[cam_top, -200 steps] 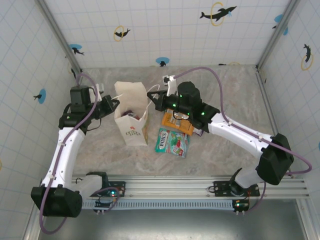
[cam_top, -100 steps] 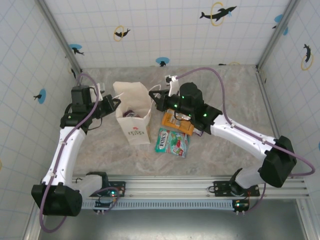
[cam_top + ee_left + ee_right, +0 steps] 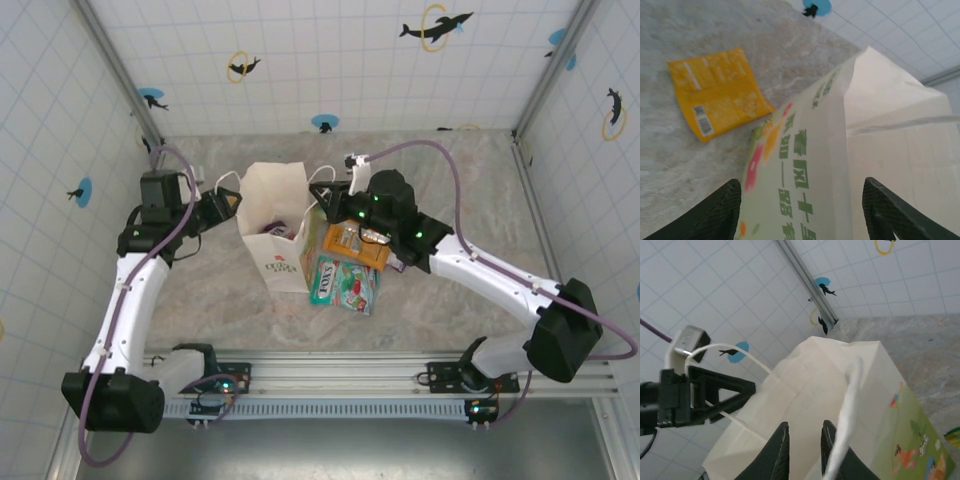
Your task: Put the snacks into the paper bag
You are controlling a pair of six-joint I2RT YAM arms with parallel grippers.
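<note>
The white paper bag [image 3: 276,262] stands open mid-table, leaning right; its side panel is green with coloured print [image 3: 795,165]. A purple packet [image 3: 277,228] lies inside it. My right gripper [image 3: 325,197] is at the bag's right rim, fingers [image 3: 782,450] nearly together at the white handle [image 3: 847,405] loop, just off the paper. My left gripper [image 3: 230,203] hangs open at the left rim, its fingers [image 3: 715,212] wide on either side of the bag's corner. An orange packet [image 3: 357,246] and a teal packet [image 3: 345,283] lie right of the bag. The left wrist view shows a yellow-orange packet [image 3: 715,92] flat on the table.
Tiled walls with dolphin stickers [image 3: 435,25] close in the marble table [image 3: 450,170] on three sides. A metal rail [image 3: 380,375] runs along the near edge. The left handle loop [image 3: 725,357] drapes over my left gripper's fingers.
The bag has slid and tipped to the right, toward the packets, together with my right gripper. The left gripper has stayed almost where it was.
</note>
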